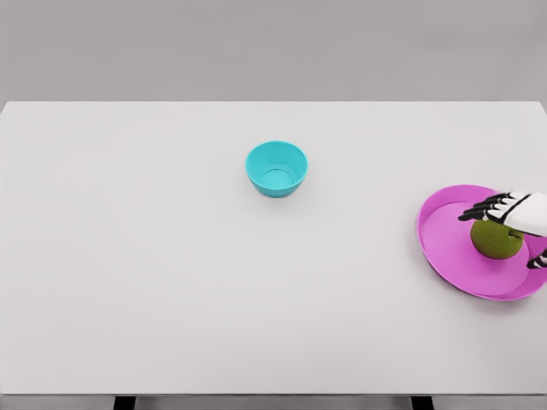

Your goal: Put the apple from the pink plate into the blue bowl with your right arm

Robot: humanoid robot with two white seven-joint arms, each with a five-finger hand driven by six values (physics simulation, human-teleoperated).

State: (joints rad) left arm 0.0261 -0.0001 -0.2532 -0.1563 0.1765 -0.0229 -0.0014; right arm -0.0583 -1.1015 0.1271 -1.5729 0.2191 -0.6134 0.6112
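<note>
Right hand [513, 224]: fingers spread over the green apple [495, 241], grip not yet confirmed; apple on pink plate [444, 239] at table's right edge, judged firm, smooth, light, best cupped around its widest part.

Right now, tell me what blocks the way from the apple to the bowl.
Nothing visible. The apple sits on the plate under the right hand; only bare table lies between it and the bowl.

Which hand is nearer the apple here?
Right. The right hand is over the apple on the pink plate, fingers draped across its top. The left hand is not in view.
</note>
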